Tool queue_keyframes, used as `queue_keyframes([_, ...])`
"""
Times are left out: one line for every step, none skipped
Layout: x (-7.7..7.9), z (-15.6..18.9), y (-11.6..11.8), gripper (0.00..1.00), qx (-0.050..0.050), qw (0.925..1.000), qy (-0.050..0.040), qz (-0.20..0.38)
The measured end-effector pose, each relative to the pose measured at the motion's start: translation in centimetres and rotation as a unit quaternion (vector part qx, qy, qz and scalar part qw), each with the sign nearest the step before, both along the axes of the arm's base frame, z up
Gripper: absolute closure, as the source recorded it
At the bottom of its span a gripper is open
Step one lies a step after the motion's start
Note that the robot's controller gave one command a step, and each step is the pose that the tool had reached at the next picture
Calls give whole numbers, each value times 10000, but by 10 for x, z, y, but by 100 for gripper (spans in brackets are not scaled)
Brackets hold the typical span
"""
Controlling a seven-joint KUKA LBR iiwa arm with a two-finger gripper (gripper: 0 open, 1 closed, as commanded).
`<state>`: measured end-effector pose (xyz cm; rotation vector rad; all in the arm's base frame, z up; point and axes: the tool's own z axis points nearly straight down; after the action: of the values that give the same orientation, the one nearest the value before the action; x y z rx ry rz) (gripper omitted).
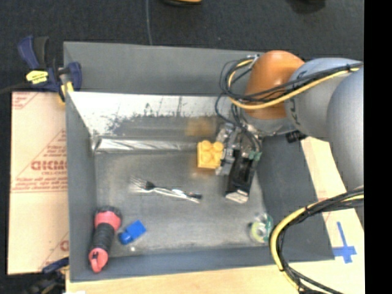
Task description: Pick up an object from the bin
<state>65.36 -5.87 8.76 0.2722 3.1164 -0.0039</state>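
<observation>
Lying low and well left of the fork in the bin are a pink-and-black handle and a small blue block. Up and right of the fork sits a yellow toy brick, with the pincer just beside it. Whether it is released or clenched, I cannot tell.

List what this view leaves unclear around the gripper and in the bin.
- Camera view: the right side of the yellow toy brick is hidden behind the gripper; whether they touch cannot be told.
- The greenish thing in the near right corner of the bin is too small to name.
</observation>
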Motion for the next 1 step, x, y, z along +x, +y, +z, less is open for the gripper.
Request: queue_keyframes([0,51,0,100,2,10000,7,1])
